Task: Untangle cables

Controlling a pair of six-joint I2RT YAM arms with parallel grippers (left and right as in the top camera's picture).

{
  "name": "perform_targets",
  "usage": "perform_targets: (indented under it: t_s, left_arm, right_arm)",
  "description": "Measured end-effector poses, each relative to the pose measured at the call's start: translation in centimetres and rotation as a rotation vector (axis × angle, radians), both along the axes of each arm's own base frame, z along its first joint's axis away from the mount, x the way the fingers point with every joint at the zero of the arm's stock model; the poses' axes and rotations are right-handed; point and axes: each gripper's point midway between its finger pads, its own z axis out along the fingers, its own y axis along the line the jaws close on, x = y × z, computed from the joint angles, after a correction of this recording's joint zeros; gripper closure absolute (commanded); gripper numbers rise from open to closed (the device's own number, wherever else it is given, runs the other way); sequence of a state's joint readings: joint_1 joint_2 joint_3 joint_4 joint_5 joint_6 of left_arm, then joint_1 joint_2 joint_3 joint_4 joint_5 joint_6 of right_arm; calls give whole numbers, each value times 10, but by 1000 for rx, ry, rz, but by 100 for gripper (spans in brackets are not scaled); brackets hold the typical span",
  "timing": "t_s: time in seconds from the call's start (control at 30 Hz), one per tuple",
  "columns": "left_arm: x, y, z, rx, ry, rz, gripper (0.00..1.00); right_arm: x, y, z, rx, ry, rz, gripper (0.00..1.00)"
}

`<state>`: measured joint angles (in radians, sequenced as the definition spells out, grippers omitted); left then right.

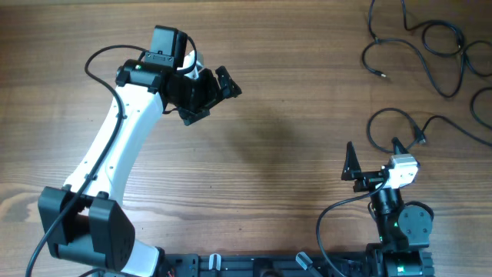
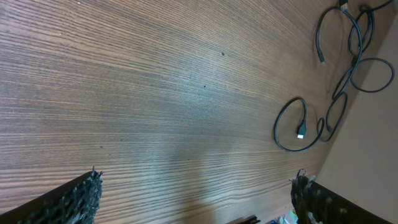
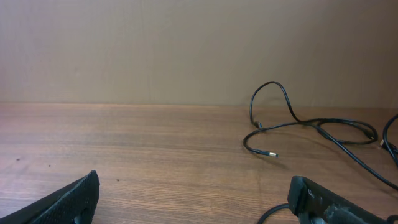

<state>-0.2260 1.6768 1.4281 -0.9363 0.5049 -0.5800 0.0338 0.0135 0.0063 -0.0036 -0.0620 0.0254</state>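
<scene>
Thin black cables lie as separate curling strands at the far right of the table. One strand (image 1: 419,42) curls at the top right with a plug end (image 1: 382,75). Another (image 1: 400,123) loops lower, just above my right gripper. They show in the left wrist view (image 2: 348,56) with a loop and plug (image 2: 301,132), and in the right wrist view (image 3: 292,124). My left gripper (image 1: 209,94) is open and empty, far left of the cables. My right gripper (image 1: 374,158) is open and empty, just below the lower loop.
The wooden table (image 1: 284,138) fills the view. The left arm's white link (image 1: 115,146) crosses the left side. The right arm's base (image 1: 400,223) sits at the front right. A plain wall (image 3: 186,50) stands behind the table.
</scene>
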Motion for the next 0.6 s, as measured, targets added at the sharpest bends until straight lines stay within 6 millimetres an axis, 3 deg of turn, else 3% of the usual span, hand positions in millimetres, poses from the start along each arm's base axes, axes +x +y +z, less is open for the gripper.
perform_targets:
  t_s: [0.1, 0.17, 0.27, 0.5, 0.6]
  left_arm:
    - [-7, 9, -7, 53, 33, 14, 0]
    - [-24, 25, -19, 148, 112, 32, 0]
    - [-35, 50, -27, 270, 58, 56, 0]
    - [-63, 66, -5, 322, -380, -85, 0]
    - [-79, 71, 22, 323, -535, -87, 0]
  right_arm:
    - [0, 0, 0, 0, 0, 0, 0]
    - [0, 0, 0, 0, -1, 0, 0]
    - [0, 0, 0, 0, -1, 0, 0]
    - [0, 0, 0, 0, -1, 0, 0]
    - [0, 0, 0, 0, -1, 0, 0]
